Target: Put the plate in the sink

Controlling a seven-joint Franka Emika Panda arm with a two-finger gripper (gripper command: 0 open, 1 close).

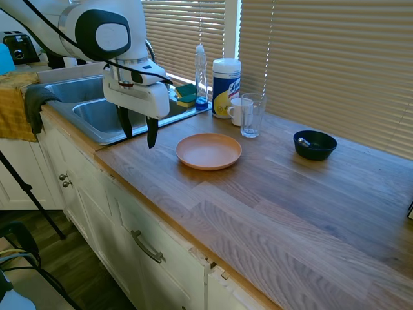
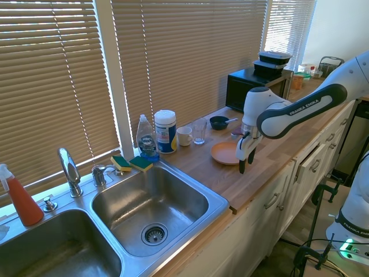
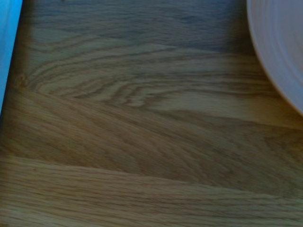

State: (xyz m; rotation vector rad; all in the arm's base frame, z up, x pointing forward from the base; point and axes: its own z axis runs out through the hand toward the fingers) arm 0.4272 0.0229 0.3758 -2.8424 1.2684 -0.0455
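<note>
Stainless steel double-basin sink (image 1: 97, 116) at left, set into the wooden countertop (image 1: 271, 194). White arm's gripper (image 1: 138, 132) hangs over the counter edge between sink and plate, fingers spread, holding nothing. Round peach-orange plate (image 1: 208, 151) lies flat on the counter, just beside the gripper. Clear glass (image 1: 251, 115), then small dark blue bowl (image 1: 315, 144), farther right.
</note>
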